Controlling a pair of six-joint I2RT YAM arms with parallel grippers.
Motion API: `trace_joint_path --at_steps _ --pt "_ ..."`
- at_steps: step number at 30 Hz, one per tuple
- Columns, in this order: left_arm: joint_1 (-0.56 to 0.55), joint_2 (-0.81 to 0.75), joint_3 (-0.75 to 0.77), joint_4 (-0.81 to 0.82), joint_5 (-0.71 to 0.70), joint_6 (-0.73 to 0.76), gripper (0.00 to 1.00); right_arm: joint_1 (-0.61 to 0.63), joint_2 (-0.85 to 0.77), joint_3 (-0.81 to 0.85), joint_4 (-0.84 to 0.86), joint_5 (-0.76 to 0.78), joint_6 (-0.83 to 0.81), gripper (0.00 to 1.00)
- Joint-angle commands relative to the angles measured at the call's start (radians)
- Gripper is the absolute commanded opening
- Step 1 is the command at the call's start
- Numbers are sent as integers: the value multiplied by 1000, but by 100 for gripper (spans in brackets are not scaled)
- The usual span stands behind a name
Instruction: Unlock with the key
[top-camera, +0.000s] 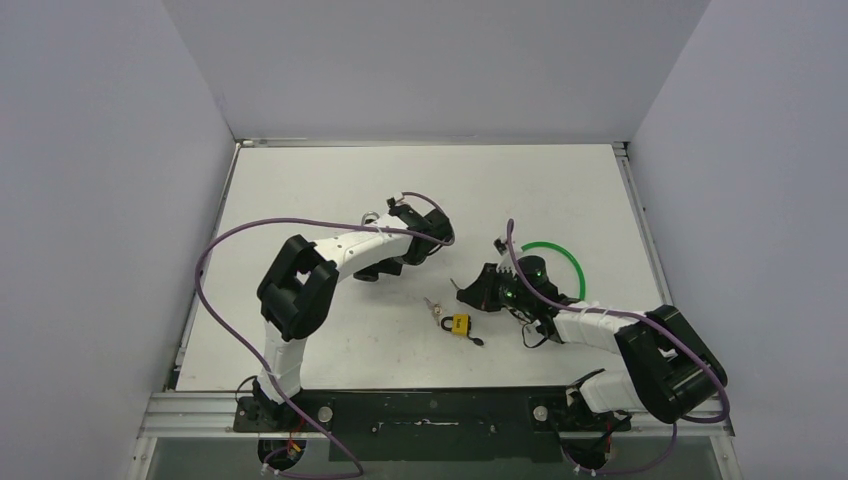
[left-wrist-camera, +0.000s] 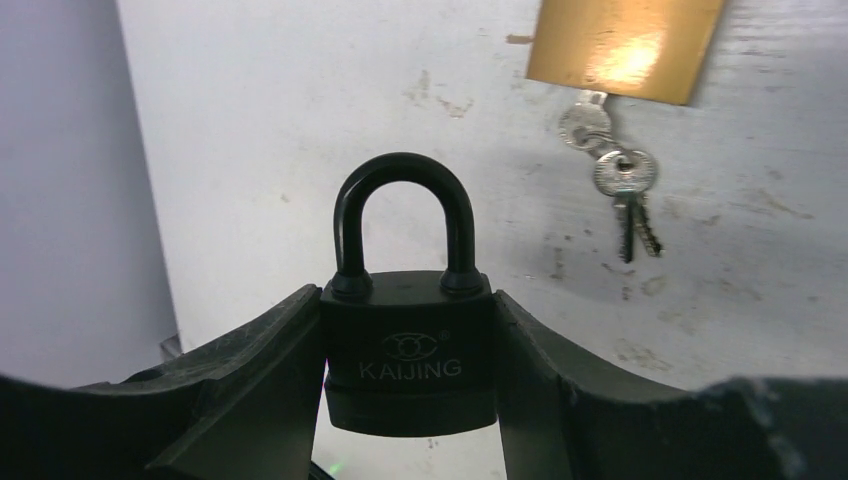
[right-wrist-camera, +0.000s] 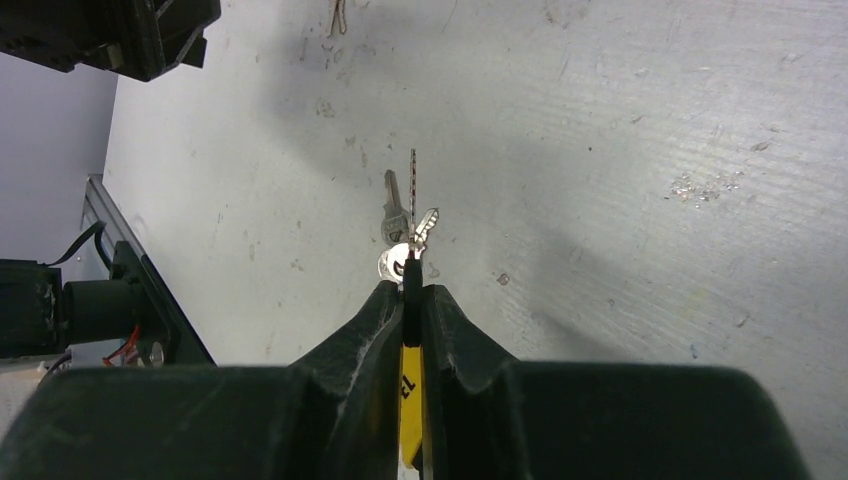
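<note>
Nearest to the arm bases, a yellow padlock (top-camera: 459, 323) lies on the table (top-camera: 330, 180) with its own bunch of keys (top-camera: 432, 308) touching it; no gripper holds it. Just behind it, the right gripper (right-wrist-camera: 410, 300) is closed tight on the dark head of a key (right-wrist-camera: 412, 180). The blade of this key points forward, away from the fingers, spare keys (right-wrist-camera: 393, 215) lie on the table beyond it, and the yellow padlock lies beneath the fingers. Farther back, the left gripper (left-wrist-camera: 408, 298) clamps the body of the black padlock (left-wrist-camera: 408, 365). Its shackle (left-wrist-camera: 403, 200) is seated in both holes, so I judge it locked. The step in hand, I think, is to bring the blade to the keyhole. To do it well, the left arm should turn the bottom of the padlock toward the right gripper, and the blade must be in line with the slot before any push. Only the left wrist view shows the black padlock, because in the top view the arm hides it. The right wrist view and the top view show the blade. No view shows the keyhole.
</note>
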Motion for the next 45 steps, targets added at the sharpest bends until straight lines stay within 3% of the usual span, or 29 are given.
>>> trace_joint_path --at_steps 1,4,10,16,23,34,45 --pt "-7 -12 48 -148 -163 -34 17 20 2 25 64 2 9 0" --pt "-2 -23 44 -114 -135 -16 17 32 -2 29 64 3 11 0" --pt "32 -140 -32 89 92 66 17 87 -24 30 99 -5 40 0" --pt "82 -259 -122 214 315 77 15 198 -29 4 277 11 180 0" --pt "101 -352 -217 343 466 18 10 339 68 69 433 55 287 0" --pt "148 -439 -320 451 561 -100 10 377 234 147 544 85 360 0" --pt "177 -464 -332 457 586 -104 8 375 351 181 615 65 414 0"
